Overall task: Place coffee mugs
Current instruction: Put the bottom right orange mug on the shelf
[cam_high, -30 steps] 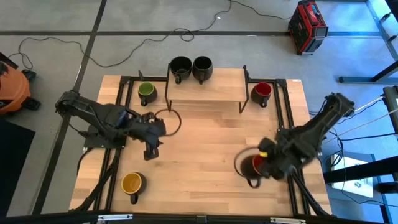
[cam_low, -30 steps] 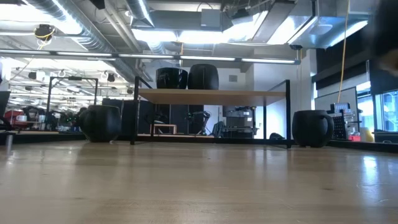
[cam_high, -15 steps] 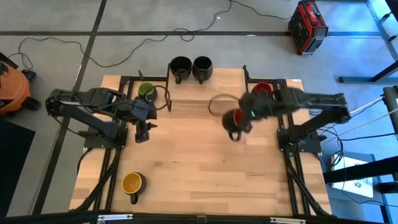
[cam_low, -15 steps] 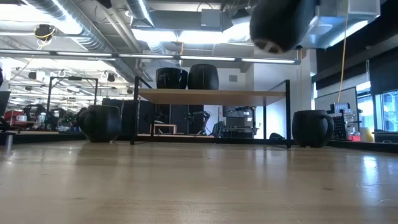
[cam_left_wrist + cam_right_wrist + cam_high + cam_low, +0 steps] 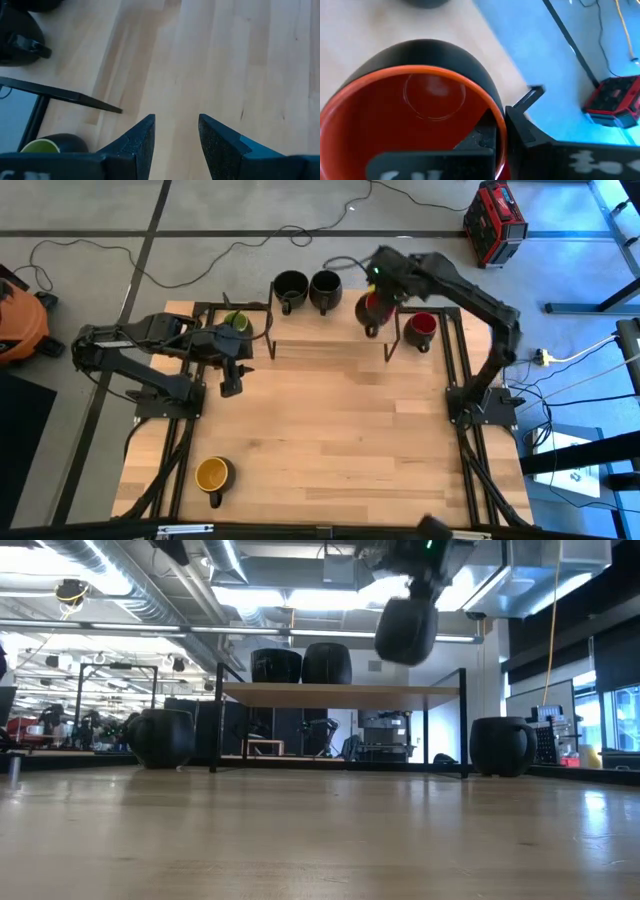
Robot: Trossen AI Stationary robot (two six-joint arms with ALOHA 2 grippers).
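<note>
Carrying orange-red mug (image 5: 370, 310), pinched at rim by right gripper (image 5: 380, 292), above shelf (image 5: 330, 328) right end; next, probably lowering beside black mugs (image 5: 307, 288). Left gripper (image 5: 176, 131) spread, idle.

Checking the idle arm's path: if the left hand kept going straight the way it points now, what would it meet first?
Probably the bare wooden tabletop: the open left hand points down at it, with nothing between the fingers. The green mug and shelf leg lie off to one side, though depth is unclear.
</note>
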